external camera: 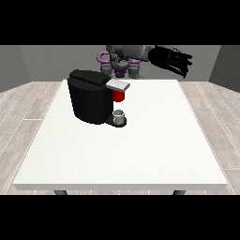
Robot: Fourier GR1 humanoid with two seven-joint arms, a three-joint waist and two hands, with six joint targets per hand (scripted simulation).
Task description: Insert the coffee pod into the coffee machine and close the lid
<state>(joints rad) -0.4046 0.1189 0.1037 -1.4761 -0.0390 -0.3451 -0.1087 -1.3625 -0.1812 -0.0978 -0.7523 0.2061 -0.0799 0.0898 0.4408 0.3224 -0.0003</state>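
Note:
A black coffee machine (89, 96) stands on the left half of the white table (140, 150). Its silver lid (119, 85) juts out to the right, lying almost flat. Directly under the lid shows a red piece (118, 95), which may be the coffee pod; I cannot tell. A small grey cup (120, 115) sits on the machine's base below it. The hand at the view's right (171, 60) is raised above the table's far edge, well away from the machine, with straight fingers and nothing in it. No hand shows at the view's left.
The robot's grey and purple torso (121, 63) stands behind the table's far edge. Wooden floor surrounds the table.

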